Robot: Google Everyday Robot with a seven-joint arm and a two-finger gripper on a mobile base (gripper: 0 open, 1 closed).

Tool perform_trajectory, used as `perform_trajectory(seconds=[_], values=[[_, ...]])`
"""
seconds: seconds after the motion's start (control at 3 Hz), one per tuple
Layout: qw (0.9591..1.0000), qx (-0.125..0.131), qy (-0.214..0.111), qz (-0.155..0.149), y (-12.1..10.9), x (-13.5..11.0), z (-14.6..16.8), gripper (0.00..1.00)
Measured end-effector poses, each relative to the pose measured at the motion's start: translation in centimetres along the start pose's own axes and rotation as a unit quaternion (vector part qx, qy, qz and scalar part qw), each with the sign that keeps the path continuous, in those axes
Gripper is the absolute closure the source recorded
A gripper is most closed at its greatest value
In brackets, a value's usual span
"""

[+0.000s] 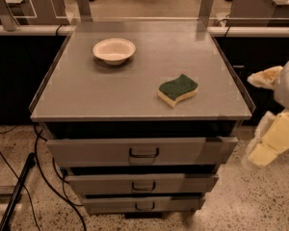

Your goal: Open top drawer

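The top drawer [101,151] is the widest grey metal front of three, just under the cabinet top, with a small dark loop handle [144,153] at its centre. A dark gap shows above its front. My gripper [271,141] is at the right edge of the camera view, cream-coloured, hanging beside the cabinet's right side at a height above the cabinet top. It is well to the right of the handle and touches nothing.
A white bowl [114,50] and a green-and-yellow sponge [177,90] lie on the grey cabinet top [86,90]. The middle drawer [106,184] and bottom drawer [111,205] sit below. Black cables [43,177] and a dark pole [17,191] lie on the floor at left.
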State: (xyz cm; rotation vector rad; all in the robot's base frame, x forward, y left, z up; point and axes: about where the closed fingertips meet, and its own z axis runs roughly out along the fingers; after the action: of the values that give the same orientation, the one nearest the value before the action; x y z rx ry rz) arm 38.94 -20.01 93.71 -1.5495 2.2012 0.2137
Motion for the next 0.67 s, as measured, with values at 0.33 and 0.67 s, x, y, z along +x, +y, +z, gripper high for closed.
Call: perform_trajectory(seconds=[0.33,0.67], values=[[0.9993,-0.003,-0.034,0.014,1.59,-0.44,2.37,0.00],[0.9995,-0.002,-0.030,0.013,1.76,-0.28,2.63,0.00]])
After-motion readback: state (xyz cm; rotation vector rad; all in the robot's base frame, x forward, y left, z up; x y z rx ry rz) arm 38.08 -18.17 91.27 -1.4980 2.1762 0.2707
